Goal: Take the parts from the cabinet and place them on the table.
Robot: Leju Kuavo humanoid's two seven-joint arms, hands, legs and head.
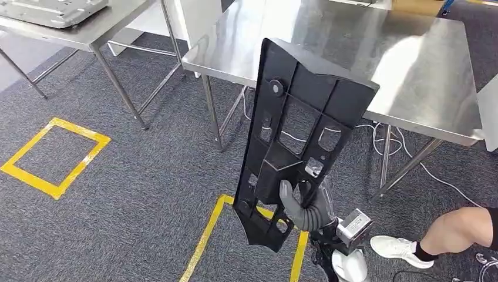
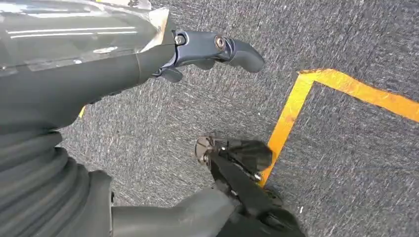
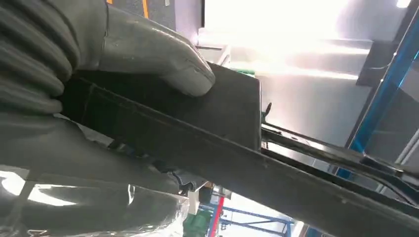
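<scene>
Gripping a long black plastic bracket panel [image 1: 296,141] near its lower end, right hand [image 1: 300,207], grey thumb [image 3: 158,54] pressed flat on one face and the other fingers wrapped round the opposite side. Panel held upright and tilted, ribbed and pierced with square openings, its upper end reaching in front of the near edge of the stainless steel table [image 1: 411,64], its pointed lower end hanging above the grey carpet [image 1: 135,194]. Not resting on the table; carried in the air, off the near left corner. Hanging low over the carpet, left hand [image 2: 207,52], dark fingers [image 2: 237,49] stretched out and apart, nothing between them. Marked on the carpet, yellow tape lines [image 1: 56,155], one square at the left and another outline beneath the panel. Standing further left, a second steel table [image 1: 100,32] bearing a grey metal tray [image 1: 53,12]. Lying under the main table, white cables [image 1: 382,141]. Showing at the lower right, a person's leg [image 1: 458,229] with a white shoe [image 1: 396,248].
</scene>
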